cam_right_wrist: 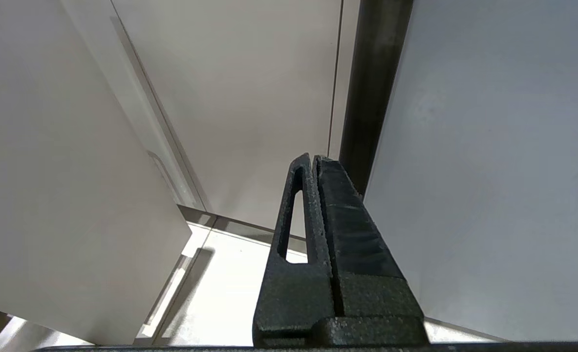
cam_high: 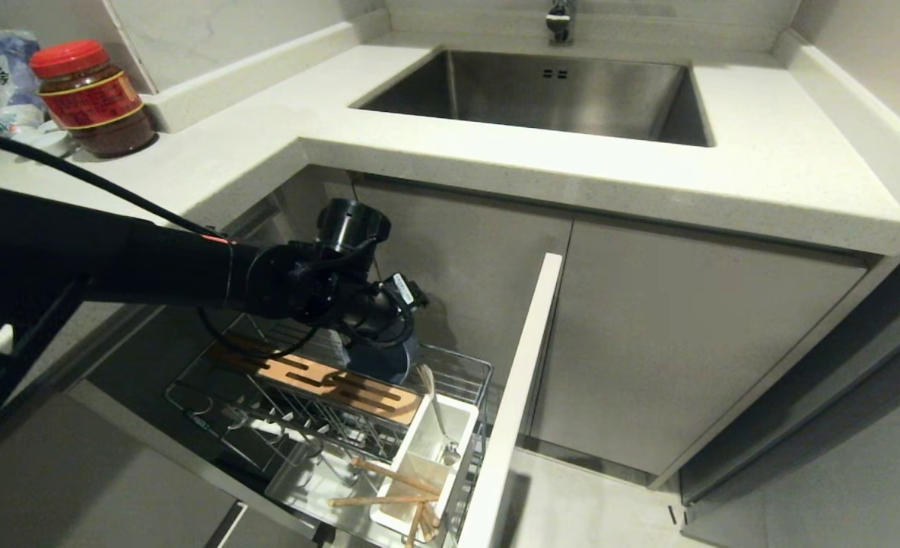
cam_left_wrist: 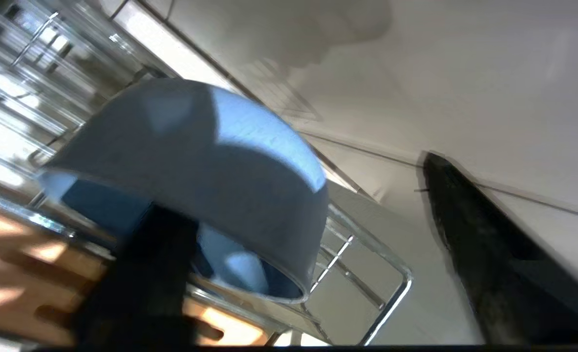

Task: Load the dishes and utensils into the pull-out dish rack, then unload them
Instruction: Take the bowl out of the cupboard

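The pull-out dish rack (cam_high: 328,403) stands open below the counter (cam_high: 495,160). The left arm reaches over the rack's far end, above a blue bowl (cam_high: 377,361) behind the rack's wooden bar (cam_high: 335,384). At the rack's near end, the white utensil box (cam_high: 427,464) holds the spoon (cam_high: 438,415) and chopsticks (cam_high: 389,487).

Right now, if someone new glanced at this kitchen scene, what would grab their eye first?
The black left arm reaching down into the pull-out dish rack below the counter, its left pincer open around a light blue bowl lying tilted on the wires. Next, the chopsticks and spoon in the white utensil box beside the front panel.
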You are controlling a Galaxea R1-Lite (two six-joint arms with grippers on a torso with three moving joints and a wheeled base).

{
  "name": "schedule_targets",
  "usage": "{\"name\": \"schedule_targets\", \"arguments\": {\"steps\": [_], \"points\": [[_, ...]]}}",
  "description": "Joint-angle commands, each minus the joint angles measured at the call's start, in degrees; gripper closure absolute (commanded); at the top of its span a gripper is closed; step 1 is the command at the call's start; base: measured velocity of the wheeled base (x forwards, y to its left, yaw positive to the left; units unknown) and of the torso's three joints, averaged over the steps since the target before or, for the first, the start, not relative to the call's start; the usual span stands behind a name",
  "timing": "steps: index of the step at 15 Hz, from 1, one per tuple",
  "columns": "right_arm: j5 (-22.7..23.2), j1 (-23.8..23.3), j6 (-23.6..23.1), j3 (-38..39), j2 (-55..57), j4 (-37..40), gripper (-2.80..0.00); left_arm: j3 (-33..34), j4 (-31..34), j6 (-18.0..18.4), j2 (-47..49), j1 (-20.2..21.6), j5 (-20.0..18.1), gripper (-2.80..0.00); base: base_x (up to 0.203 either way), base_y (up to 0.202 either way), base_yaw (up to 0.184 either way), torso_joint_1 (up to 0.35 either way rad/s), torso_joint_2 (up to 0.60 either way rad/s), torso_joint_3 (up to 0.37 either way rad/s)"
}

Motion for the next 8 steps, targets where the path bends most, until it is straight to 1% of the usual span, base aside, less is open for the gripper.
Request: {"name": "schedule_targets", "arguments": {"steps": [1, 8], "points": [[0.0, 0.0, 0.0, 1.5, 0.0, 0.0, 0.00, -0.4, -0.3, 0.1, 0.8, 0.0, 0.2, 0.00, 0.000, 0.000, 0.000, 0.000, 0.00, 0.000], [0.0, 0.0, 0.0, 1.5, 0.0, -0.1, 0.00, -0.4, -0.1, 0.1, 0.9, -0.4, 0.4, 0.00, 0.000, 0.000, 0.000, 0.000, 0.00, 0.000]]}}
